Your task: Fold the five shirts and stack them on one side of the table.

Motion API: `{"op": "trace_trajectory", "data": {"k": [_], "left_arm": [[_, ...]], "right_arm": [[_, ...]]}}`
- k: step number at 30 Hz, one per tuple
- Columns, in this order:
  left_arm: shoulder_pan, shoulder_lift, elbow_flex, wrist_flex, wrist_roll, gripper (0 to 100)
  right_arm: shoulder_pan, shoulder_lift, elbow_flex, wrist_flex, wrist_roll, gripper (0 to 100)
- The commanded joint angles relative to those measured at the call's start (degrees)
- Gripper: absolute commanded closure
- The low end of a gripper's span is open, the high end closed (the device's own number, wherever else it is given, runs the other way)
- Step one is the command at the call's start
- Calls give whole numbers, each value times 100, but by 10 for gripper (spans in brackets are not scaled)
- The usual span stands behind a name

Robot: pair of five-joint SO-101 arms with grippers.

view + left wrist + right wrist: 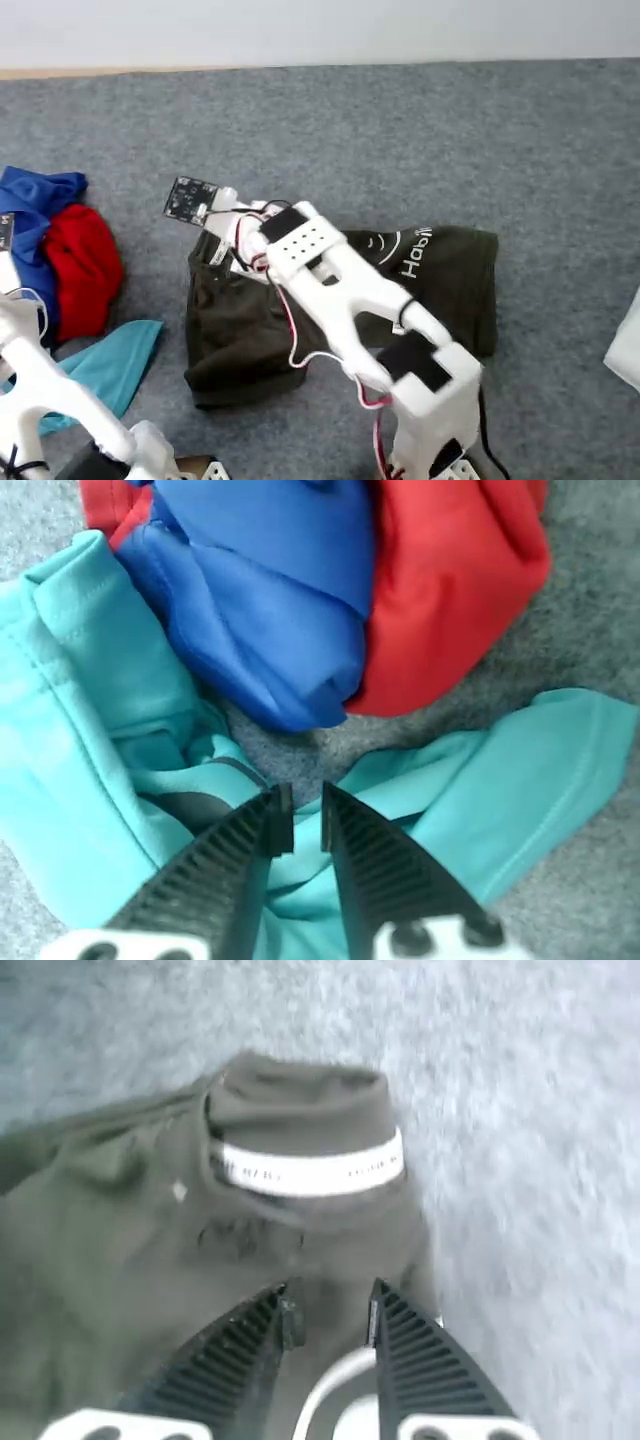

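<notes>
Grey carpeted surface (520,130) meets a thin tan strip (100,71) below a pale wall (320,30).

1. The right arm (340,290) is white moulded plastic with black panels (415,365) and a housing dotted with small holes.
2. Red, black and white cables (289,318) trail along it.
3. The left arm (45,395) is white too.
4. The left gripper (307,825) and right gripper (330,1310) have black ribbed fingers on white bases.

Bare grey table surface (420,130) lies open along the far side. The blue shirt (40,195), red shirt (85,265) and teal shirt (115,360) crowd the left edge. The right arm (340,275) overhangs the olive shirt (455,285).
</notes>
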State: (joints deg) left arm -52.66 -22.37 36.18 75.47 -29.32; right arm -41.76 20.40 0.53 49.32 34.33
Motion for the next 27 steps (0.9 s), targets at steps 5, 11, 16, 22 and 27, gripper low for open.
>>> {"op": "trace_trajectory", "data": {"k": [5,11,16,22,27], "left_arm": [[9,-132,-31,-123,88,942],[9,-132,-31,-123,88,942],[9,-132,-31,-97,88,942],[9,-132,-31,-105,88,942],[9,-132,-40,-105,88,942]], "right_arm": [[-84,1446,-1626,-251,18,889],[-4,3055,-3613,-242,53,889],[57,3873,-5266,-22,53,913],[57,4321,-6505,980,53,954],[48,4338,-7569,1938,26,909]]}}
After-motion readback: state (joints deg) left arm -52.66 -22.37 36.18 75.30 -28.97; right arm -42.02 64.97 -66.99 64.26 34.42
